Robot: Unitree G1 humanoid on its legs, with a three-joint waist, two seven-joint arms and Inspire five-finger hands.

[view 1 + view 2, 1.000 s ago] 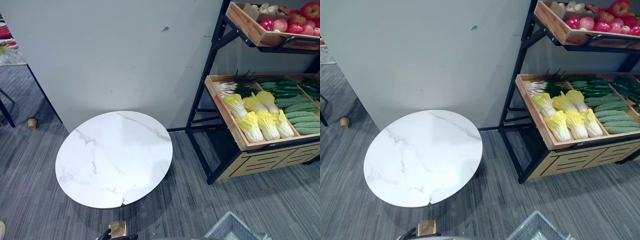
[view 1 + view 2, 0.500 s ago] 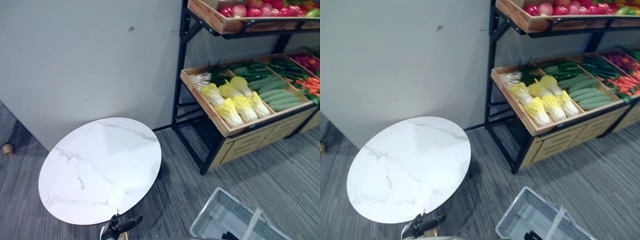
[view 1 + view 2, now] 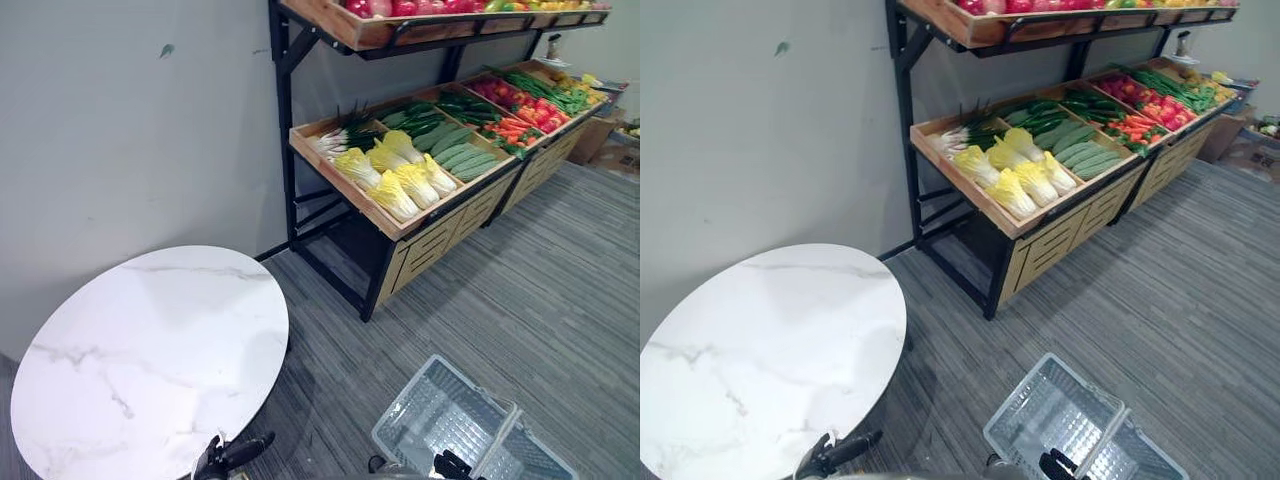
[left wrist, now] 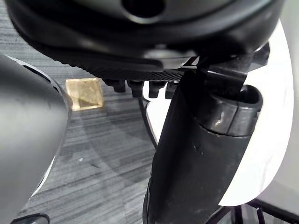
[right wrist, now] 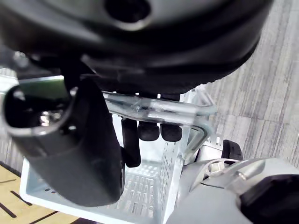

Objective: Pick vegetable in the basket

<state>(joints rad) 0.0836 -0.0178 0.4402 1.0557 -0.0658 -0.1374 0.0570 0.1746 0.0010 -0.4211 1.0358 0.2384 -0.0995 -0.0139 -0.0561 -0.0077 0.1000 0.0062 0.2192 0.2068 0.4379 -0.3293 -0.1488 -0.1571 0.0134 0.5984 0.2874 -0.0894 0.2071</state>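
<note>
A pale plastic basket (image 3: 440, 415) hangs low over the grey carpet at the bottom of the eye views. My right hand (image 3: 452, 466) is at its handle. In the right wrist view the fingers (image 5: 152, 130) curl round the basket's plastic handle (image 5: 154, 108), and the basket (image 5: 140, 186) below holds nothing. The vegetables lie on a sloped wooden shelf (image 3: 345, 190) ahead to the right: yellow-green cabbages (image 3: 395, 180), cucumbers (image 3: 455, 155), spring onions (image 3: 340, 140) and carrots (image 3: 515, 118). My left hand (image 3: 235, 455) hangs low by the table's edge, relaxed and holding nothing.
A round white marble table (image 3: 150, 360) stands at the lower left against a grey wall (image 3: 130, 130). The black shelf frame (image 3: 285, 120) carries an upper tray of red fruit (image 3: 385, 8). Open carpet (image 3: 540, 300) lies between the basket and the shelf. A gold square (image 4: 84, 93) marks the floor.
The camera has swung right, so the table slid left and the whole shelf came into view. More of the basket shows, still in my right hand.
</note>
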